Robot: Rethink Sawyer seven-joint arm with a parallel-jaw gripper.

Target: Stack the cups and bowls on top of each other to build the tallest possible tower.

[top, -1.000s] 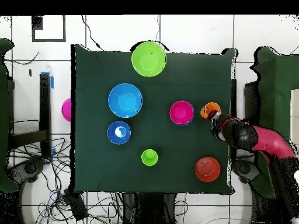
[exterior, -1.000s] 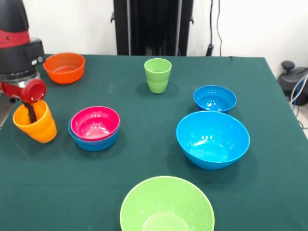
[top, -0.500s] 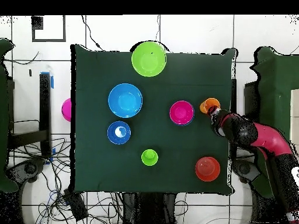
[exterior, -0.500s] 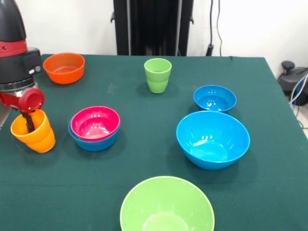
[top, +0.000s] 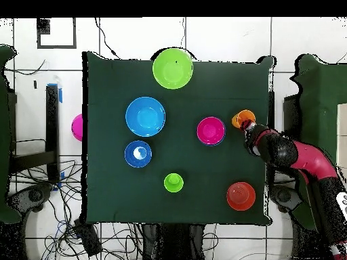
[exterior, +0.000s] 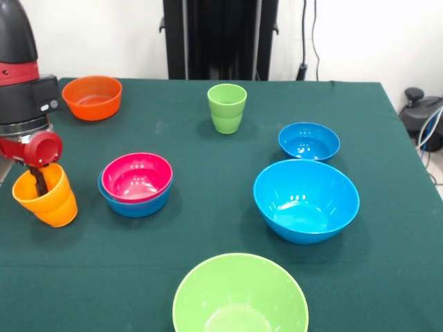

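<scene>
My gripper (exterior: 38, 181) is shut on the rim of the orange-yellow cup (exterior: 45, 200), with one finger inside it. It holds the cup tilted, low at the table's left edge; the cup also shows in the overhead view (top: 242, 119) beside the gripper (top: 247, 126). Just right of it, a pink-red bowl (exterior: 137, 176) sits nested in a small blue bowl (exterior: 135, 205), a two-bowl pile. The light green cup (exterior: 227, 108) stands upright at the far middle. The small orange bowl (exterior: 92, 97) is at the far left.
A small blue bowl (exterior: 309, 142) and a large blue bowl (exterior: 305, 200) stand at the right. The large lime green bowl (exterior: 239, 297) is at the near edge. In the overhead view a pink bowl (top: 76, 127) shows just past the table's left edge.
The gripper has carried the orange-yellow cup slightly down and to the left in the front view, away from the pink-red bowl. Everything else has stayed put.
</scene>
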